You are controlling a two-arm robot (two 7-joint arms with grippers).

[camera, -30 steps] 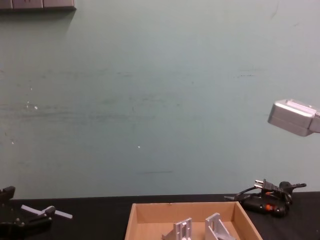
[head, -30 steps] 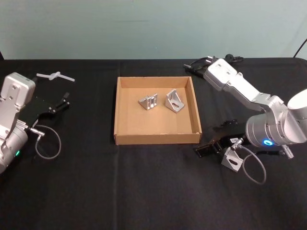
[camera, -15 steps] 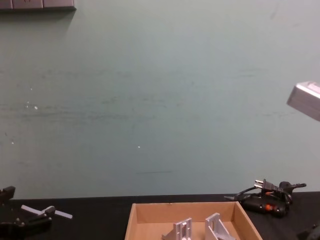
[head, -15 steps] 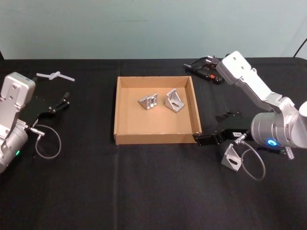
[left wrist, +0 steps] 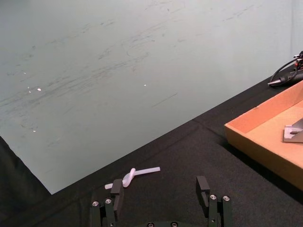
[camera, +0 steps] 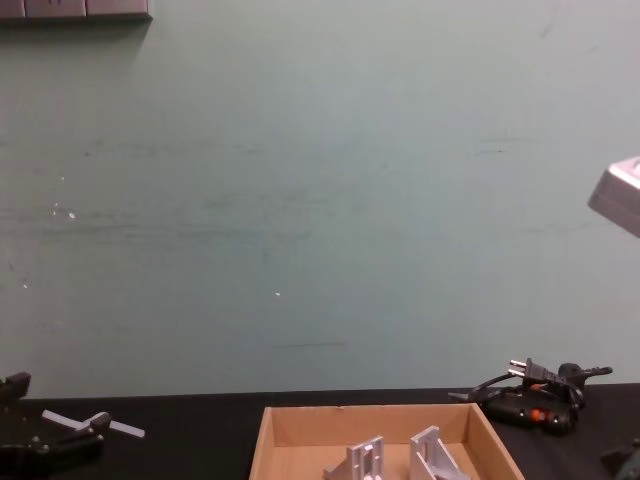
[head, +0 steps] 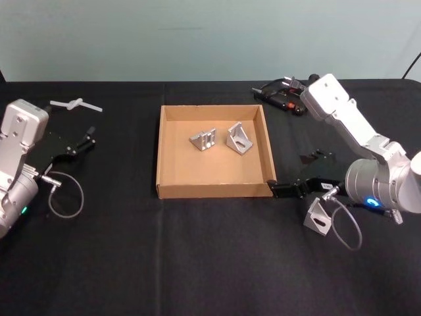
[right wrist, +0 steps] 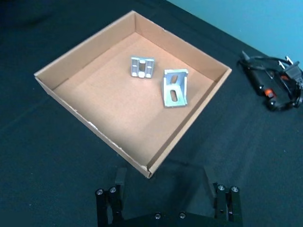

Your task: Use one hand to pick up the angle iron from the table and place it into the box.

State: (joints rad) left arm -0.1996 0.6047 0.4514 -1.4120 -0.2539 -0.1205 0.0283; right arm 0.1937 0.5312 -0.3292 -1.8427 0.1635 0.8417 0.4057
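The right gripper (head: 275,190) has moved from the angle iron (head: 318,216) toward the box (head: 210,190).

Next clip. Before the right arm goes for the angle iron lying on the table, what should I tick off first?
1. Right gripper open and empty: ok.
2. Angle iron resting on the table, nothing on top of it: ok.
3. Right gripper lined up with it: not ok; it points at the front right corner of the box.
4. Free floor in the box: ok; the two stored angle irons sit toward the back.
5. Cable clear of the angle iron: cannot tell.
6. Left gripper parked at the left: ok.
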